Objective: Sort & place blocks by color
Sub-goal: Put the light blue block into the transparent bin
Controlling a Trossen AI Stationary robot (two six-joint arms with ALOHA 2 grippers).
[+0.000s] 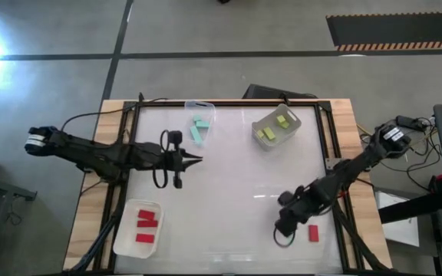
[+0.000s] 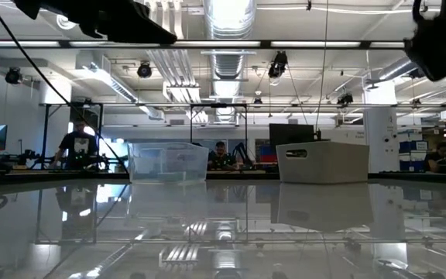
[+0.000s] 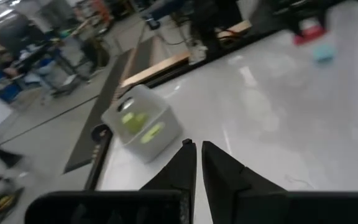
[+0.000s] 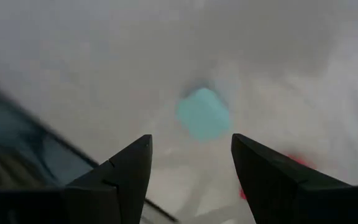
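My right gripper [image 1: 281,228] hangs open near the table's near right corner. In the right wrist view its fingers [image 4: 191,140] stand apart either side of a mint-teal block [image 4: 204,114] lying flat on the table ahead of them, without touching it. The high view hides that block under the gripper. A red block [image 1: 313,233] lies flat just right of the gripper and shows as a red edge [image 4: 294,162] in the wrist view. My left gripper [image 1: 196,159] is shut and holds nothing, hovering over the table's left middle [image 3: 197,149].
Three trays stand on the table: one with teal blocks [image 1: 199,126] at the far middle, one with yellow-green blocks [image 1: 276,128] [image 3: 143,124] at the far right, one with red blocks [image 1: 143,228] at the near left. The middle of the table is bare. People show in the room behind.
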